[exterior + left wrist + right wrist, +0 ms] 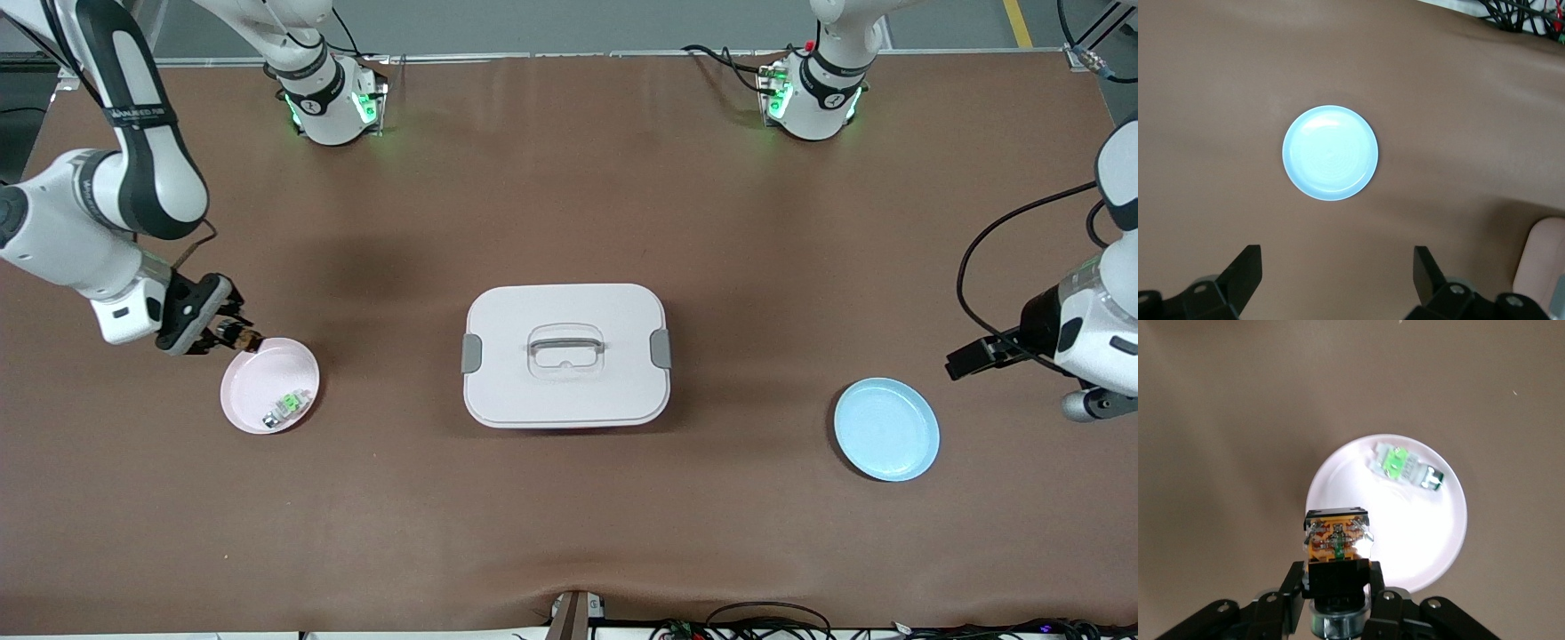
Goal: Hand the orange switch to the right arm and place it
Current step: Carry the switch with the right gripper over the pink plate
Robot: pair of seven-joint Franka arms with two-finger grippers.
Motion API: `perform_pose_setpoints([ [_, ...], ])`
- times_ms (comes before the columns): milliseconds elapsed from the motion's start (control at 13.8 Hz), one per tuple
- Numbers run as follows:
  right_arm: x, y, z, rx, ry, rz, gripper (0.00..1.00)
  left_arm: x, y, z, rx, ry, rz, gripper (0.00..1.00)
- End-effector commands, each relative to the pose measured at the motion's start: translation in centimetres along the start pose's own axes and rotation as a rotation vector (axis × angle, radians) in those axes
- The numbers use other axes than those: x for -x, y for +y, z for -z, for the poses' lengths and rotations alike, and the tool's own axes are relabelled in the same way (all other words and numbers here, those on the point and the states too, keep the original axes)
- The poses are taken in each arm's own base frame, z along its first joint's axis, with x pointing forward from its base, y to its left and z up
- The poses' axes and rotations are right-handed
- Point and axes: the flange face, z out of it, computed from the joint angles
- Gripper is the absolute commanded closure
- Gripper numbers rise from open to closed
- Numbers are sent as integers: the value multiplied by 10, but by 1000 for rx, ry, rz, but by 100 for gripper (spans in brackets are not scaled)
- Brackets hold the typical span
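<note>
My right gripper [233,333] is shut on the orange switch [1337,540], a small black block with orange parts. It hangs in the air over the rim of the pink plate [258,378] at the right arm's end of the table. The switch [244,337] shows just above that rim in the front view. A small green-and-white component [286,406] lies in the pink plate [1418,533]. My left gripper [1336,273] is open and holds nothing. It is moving above the table beside the light blue plate [1330,153], at the left arm's end.
A white lidded box [565,356] with grey side latches and a handle stands in the middle of the table. The light blue plate [886,428] has nothing in it. Cables run along the table edge nearest the front camera.
</note>
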Motion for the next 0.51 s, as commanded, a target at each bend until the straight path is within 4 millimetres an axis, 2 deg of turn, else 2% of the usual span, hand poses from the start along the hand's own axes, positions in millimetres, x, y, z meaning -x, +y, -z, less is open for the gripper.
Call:
perform_pose_setpoints([
  [0, 19, 14, -3, -4, -39, 87, 100, 13, -17, 24, -41, 2, -63, 0],
  [72, 28, 17, -11, -12, -40, 102, 100, 18, -18, 32, -48, 0, -74, 0],
  [434, 40, 28, -32, 27, -39, 200, 100, 45, -14, 64, -71, -31, -149, 0],
])
